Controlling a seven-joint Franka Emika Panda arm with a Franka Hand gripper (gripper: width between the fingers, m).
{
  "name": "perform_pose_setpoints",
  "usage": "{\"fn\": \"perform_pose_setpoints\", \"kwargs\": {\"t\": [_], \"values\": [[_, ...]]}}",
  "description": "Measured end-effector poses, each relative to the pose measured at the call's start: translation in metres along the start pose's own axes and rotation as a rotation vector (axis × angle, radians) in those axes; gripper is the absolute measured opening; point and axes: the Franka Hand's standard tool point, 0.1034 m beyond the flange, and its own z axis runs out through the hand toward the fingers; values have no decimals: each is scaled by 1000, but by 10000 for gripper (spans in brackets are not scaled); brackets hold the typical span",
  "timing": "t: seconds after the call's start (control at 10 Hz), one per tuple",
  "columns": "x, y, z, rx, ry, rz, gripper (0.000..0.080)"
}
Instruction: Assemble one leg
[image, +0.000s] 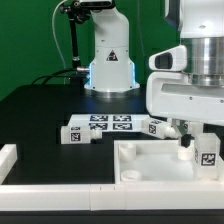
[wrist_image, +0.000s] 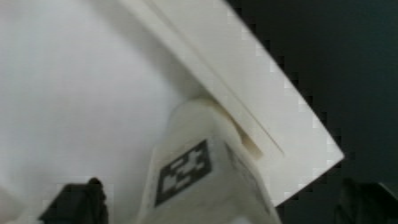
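Note:
The leg (image: 207, 152), a chunky white post with a tag sticker, stands upright at the near corner of the large white panel (image: 150, 165) on the exterior view's right. My gripper (image: 197, 138) hangs straight over it. In the wrist view the leg (wrist_image: 214, 160) rises from the panel's rimmed corner (wrist_image: 89, 90) toward the camera, between the two dark fingers (wrist_image: 75, 202). A strip of panel shows between one finger and the leg, so the jaws stand apart around the leg without closing on it.
Several more tagged white pieces (image: 100, 125) lie in a row on the black table behind the panel. A white L-shaped fence (image: 12, 160) runs along the exterior view's left and front. The robot base (image: 108, 60) stands at the back.

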Motion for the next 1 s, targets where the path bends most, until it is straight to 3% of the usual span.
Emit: {"fn": "perform_pose_setpoints", "kwargs": {"t": [0.2, 0.3, 0.4, 0.5, 1.0], "values": [[3, -1, 0, 3, 22, -63, 628], [3, -1, 0, 3, 22, -35, 498], [3, 0, 0, 2, 22, -38, 498], [3, 0, 0, 2, 22, -21, 297], [5, 4, 0, -7, 4, 525, 284]]}}
